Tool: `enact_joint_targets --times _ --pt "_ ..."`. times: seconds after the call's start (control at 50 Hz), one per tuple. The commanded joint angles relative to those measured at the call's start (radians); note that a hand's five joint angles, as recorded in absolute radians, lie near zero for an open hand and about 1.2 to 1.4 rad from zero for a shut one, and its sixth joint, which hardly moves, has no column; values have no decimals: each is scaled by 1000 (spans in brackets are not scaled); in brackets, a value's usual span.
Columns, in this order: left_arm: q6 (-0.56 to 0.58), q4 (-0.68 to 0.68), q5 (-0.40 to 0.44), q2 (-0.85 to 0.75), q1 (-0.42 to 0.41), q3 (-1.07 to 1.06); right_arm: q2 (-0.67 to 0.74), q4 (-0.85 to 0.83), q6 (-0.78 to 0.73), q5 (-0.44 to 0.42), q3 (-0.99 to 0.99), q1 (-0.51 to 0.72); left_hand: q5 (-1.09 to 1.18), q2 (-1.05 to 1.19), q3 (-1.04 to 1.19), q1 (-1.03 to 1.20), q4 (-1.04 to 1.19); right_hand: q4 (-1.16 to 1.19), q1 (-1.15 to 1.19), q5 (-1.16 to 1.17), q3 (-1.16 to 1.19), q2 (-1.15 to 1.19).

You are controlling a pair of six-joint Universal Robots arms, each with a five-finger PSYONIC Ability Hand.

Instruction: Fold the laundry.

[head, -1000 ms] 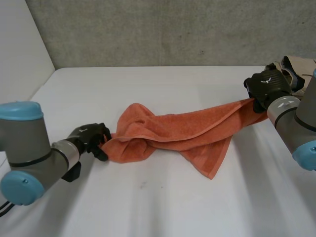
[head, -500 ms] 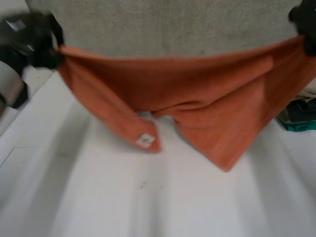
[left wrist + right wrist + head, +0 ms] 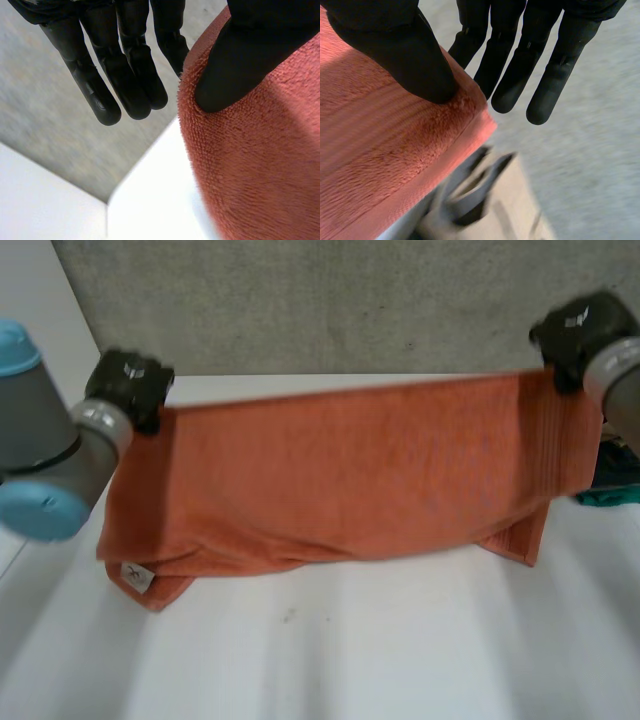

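Note:
An orange towel (image 3: 340, 475) hangs stretched between my two hands above the white table (image 3: 330, 650), its lower edge sagging onto the tabletop. A small white label (image 3: 135, 575) shows at its lower left corner. My left hand (image 3: 128, 385) pinches the towel's upper left corner; in the left wrist view the thumb (image 3: 240, 65) presses the towel (image 3: 260, 165) against the fingers (image 3: 125, 75). My right hand (image 3: 575, 335) pinches the upper right corner; in the right wrist view its thumb (image 3: 400, 50) sits on the towel (image 3: 385, 160) with the fingers (image 3: 530, 65) behind.
A pile of other laundry (image 3: 610, 485), teal and dark, lies on the table at the right behind the towel, and shows as beige cloth (image 3: 485, 205) in the right wrist view. A grey wall (image 3: 330, 300) closes the far side.
The towel lay bunched on the table with the hands low at its ends. Both hands have risen and spread apart, and the towel now hangs flat between them.

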Motion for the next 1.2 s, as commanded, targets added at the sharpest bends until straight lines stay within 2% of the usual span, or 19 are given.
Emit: enact_joint_targets --times 0.02,0.04,0.06,0.12,0.14,0.26,0.36,0.48,0.6,0.8,0.82,0.86,0.9,0.98,1.06,1.14,1.2 --pt "23 283 4 -132 -14 377 97 -455 64 69 -160 39 240 199 205 247 199 199 283 217 207 219" --pt "22 413 3 -128 -9 396 97 -594 74 70 -157 49 240 199 205 247 199 199 283 217 207 219" --pt "22 480 1 -126 -9 398 97 -661 79 73 -155 50 240 199 205 247 199 199 283 217 207 219" --pt "19 659 7 -100 -21 388 99 -848 80 64 -143 57 240 199 205 247 199 199 283 217 207 219" --pt "19 672 9 -94 -24 381 99 -872 82 62 -140 57 240 199 205 247 199 199 283 217 207 219" --pt "14 637 7 -24 -12 246 99 -898 116 27 -111 62 240 199 205 247 199 199 283 217 207 219" --pt "14 625 7 72 17 9 47 -852 137 4 53 62 240 199 205 247 199 199 283 217 207 219" --pt "14 629 13 105 38 -239 -2 -775 139 -36 266 51 240 199 205 247 199 199 283 217 207 219" --pt "17 644 15 80 52 -433 4 -671 137 -83 443 39 240 199 205 247 199 199 283 217 207 219" --pt "22 654 18 -118 87 -498 87 -622 131 -85 524 2 240 199 205 247 199 199 283 217 207 219" --pt "22 652 24 -125 92 -500 87 -622 130 -85 530 -1 2 -39 -33 9 -39 199 283 217 207 219" --pt "22 651 38 -125 95 -498 87 -622 127 -85 537 -3 -301 -342 -337 -295 -343 199 283 217 207 219" --pt "22 648 61 -125 104 -497 85 -622 125 -85 544 -1 -443 -484 -479 -437 -484 199 283 217 207 219" --pt "19 646 88 -115 129 -497 84 -622 130 -85 557 -1 -420 -461 -456 -414 -462 199 283 217 207 219" --pt "17 628 114 -115 153 -492 84 -622 137 -85 563 -1 -125 -166 -160 -118 -166 199 283 217 207 219" --pt "19 582 159 -115 184 -498 84 -622 139 -85 564 -3 52 11 16 58 10 199 283 217 207 219" --pt "19 548 187 -117 195 -503 84 -620 137 -83 564 -1 64 23 29 71 23 199 283 217 207 219"
